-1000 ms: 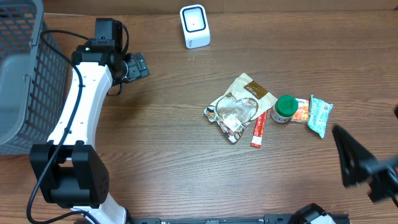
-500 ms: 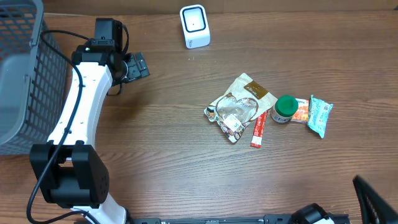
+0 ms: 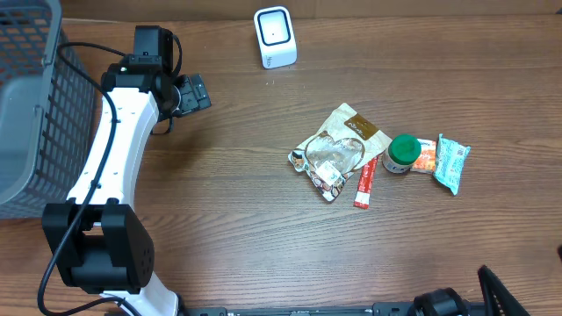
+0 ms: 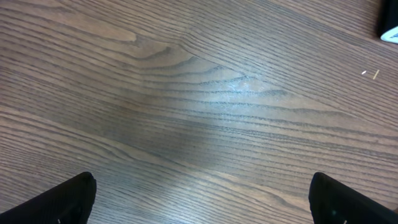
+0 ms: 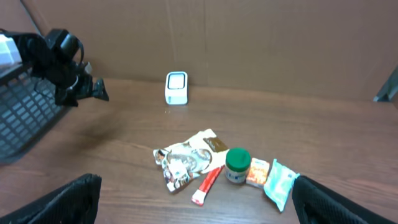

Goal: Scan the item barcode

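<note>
The right gripper [image 5: 200,200] hangs nearest, back from the near edge of the table [image 3: 219,219]. Its two dark fingers stand spread wide at the bottom corners of its own wrist view, with nothing between them (overhead, only a dark sliver of it shows at the lower right corner). Past it, right of the table's middle, lie the goods in a loose row. A red stick packet [image 3: 365,182] rests against the right edge of a crinkled snack bag [image 3: 338,149], then comes a green-lidded jar [image 3: 403,152] touching an orange packet [image 3: 425,155], with a teal packet [image 3: 452,162] just beside that. The overhead view shows these contacts plainly, while the right wrist view shows the jar standing upright; any barcode is too small to make out in either. Well apart from them, near the far edge, stands the white scanner [image 3: 275,37], its window facing the near side. Further left the left arm [image 3: 114,149] reaches up the table, ending in the left gripper [image 3: 197,91]. Its own camera shows the fingertips spread wide over bare wood grain — nothing held — and a few pale specks [image 4: 370,73]. A grey mesh basket [image 3: 22,105] sits at the far left edge.
</note>
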